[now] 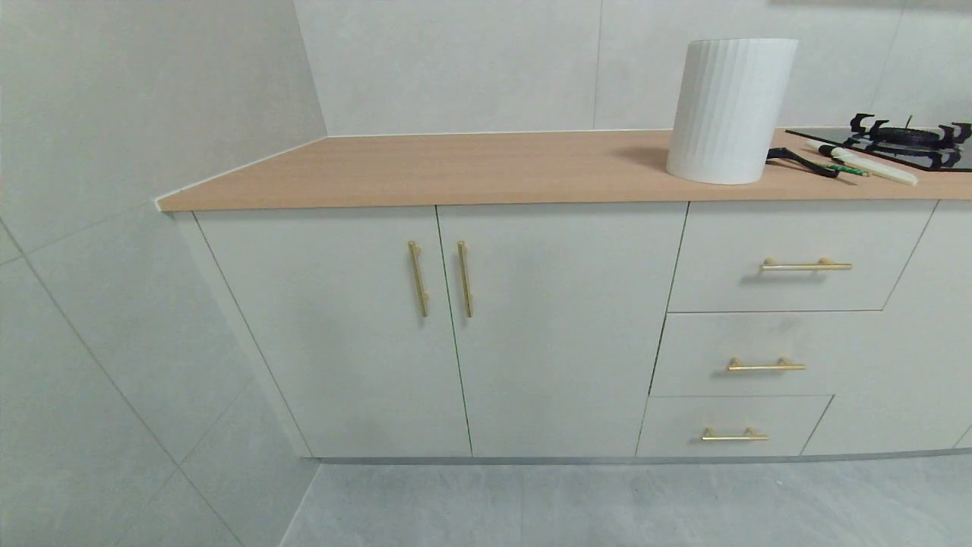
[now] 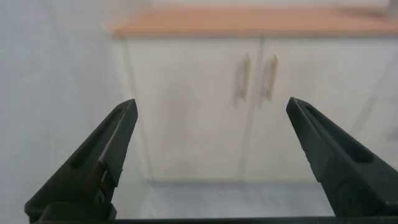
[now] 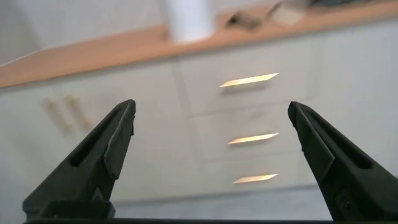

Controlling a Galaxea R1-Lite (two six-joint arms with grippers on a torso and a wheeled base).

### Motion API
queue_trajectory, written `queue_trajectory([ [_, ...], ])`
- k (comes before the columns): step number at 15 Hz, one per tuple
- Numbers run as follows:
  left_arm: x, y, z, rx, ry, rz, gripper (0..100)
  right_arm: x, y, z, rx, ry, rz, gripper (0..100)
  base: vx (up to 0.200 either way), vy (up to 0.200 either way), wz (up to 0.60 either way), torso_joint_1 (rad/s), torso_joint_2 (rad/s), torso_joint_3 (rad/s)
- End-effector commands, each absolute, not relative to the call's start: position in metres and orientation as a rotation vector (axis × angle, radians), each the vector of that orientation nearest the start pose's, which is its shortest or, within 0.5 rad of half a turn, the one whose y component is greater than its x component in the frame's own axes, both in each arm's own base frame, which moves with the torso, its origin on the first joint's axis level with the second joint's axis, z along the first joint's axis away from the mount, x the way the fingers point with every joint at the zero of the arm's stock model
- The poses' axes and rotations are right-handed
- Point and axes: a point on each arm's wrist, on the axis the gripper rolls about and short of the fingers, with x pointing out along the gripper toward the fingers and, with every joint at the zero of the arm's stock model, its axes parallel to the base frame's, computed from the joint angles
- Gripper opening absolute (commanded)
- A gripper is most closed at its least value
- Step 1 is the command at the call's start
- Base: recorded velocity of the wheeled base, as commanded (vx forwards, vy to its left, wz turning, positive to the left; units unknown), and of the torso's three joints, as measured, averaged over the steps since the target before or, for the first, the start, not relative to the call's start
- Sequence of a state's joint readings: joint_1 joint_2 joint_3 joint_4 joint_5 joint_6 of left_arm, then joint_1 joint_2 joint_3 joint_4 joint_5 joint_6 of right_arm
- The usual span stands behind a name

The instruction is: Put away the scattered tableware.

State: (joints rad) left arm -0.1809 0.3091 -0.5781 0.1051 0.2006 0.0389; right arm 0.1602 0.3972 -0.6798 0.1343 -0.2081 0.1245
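Observation:
A tall white ribbed container [image 1: 729, 110] stands on the wooden countertop [image 1: 456, 167] toward its right end. Just right of it lie scattered utensils: a black-handled one [image 1: 801, 161], a thin green one [image 1: 847, 169] and a white-handled one [image 1: 862, 162]. The white container [image 3: 186, 18] and the blurred utensils [image 3: 261, 15] also show far off in the right wrist view. My left gripper [image 2: 211, 118] hangs open and empty in front of the cabinet doors [image 2: 255, 78]. My right gripper [image 3: 211, 118] is open and empty, facing the drawers [image 3: 249, 81].
A black gas hob [image 1: 911, 140] sits at the counter's far right. Below the counter are two doors with gold handles [image 1: 440, 277] and three drawers with gold handles [image 1: 805, 266]. A tiled wall [image 1: 114, 228] closes the left side. Grey floor [image 1: 607, 501] lies before the cabinet.

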Motion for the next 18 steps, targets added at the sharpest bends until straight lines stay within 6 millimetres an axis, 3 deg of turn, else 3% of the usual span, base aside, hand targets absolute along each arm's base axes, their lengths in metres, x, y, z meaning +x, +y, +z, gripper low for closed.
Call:
queue_trajectory([
  [1, -0.079, 0.013, 0.214, 0.024, -0.311, 0.053, 100, -0.086, -0.009, 0.225, 0.082, -0.304, -0.155, 100, 0.000, 0.000, 0.00, 0.000, 0.00, 0.000],
  [4, -0.085, 0.007, 0.205, 0.014, -0.308, 0.112, 100, -0.096, -0.006, 0.197, 0.064, -0.295, -0.192, 100, 0.000, 0.000, 0.00, 0.000, 0.00, 0.000],
  [6, -0.093, 0.002, 0.185, 0.046, -0.291, 0.074, 100, -0.086, -0.004, 0.177, 0.055, -0.257, -0.208, 100, 0.000, 0.000, 0.00, 0.000, 0.00, 0.000],
  [9, -0.081, 0.002, 0.171, 0.035, -0.215, 0.069, 100, -0.066, -0.004, 0.153, 0.047, -0.176, -0.206, 100, 0.000, 0.000, 0.00, 0.000, 0.00, 0.000],
  [12, -0.048, 0.001, 0.126, 0.034, -0.087, 0.023, 100, -0.030, -0.002, 0.103, 0.012, -0.143, -0.113, 100, 0.000, 0.000, 0.00, 0.000, 0.00, 0.000],
  [14, -0.034, -0.001, 0.108, 0.035, -0.110, -0.050, 100, -0.024, -0.002, 0.087, -0.037, -0.112, -0.090, 100, 0.000, 0.000, 0.00, 0.000, 0.00, 0.000],
  [18, -0.023, -0.002, 0.083, 0.033, -0.073, -0.069, 100, -0.023, -0.001, 0.081, -0.039, -0.050, -0.052, 100, 0.000, 0.000, 0.00, 0.000, 0.00, 0.000],
])
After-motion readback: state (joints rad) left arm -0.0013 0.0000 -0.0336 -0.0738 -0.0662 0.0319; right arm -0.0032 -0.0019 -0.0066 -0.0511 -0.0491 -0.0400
